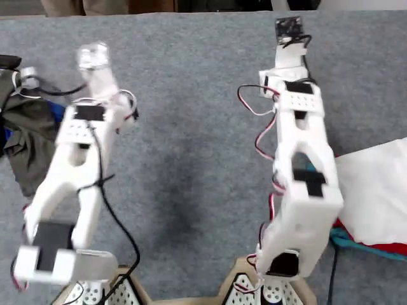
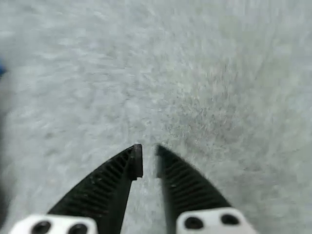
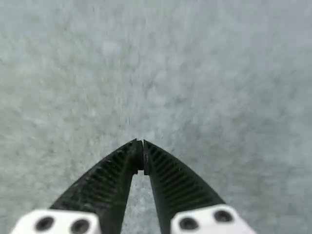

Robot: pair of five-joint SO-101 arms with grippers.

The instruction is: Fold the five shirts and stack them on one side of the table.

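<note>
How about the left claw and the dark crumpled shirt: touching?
Apart. The high view shows the left gripper over bare table, clear of the dark shirt.

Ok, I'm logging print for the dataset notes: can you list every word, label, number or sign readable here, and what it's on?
There is no readable text.
The white shirt and the dark shirt show no print.
The small board at the far end of an arm is too blurred to tell.
The left claw and right claw carry only ridges.
</note>
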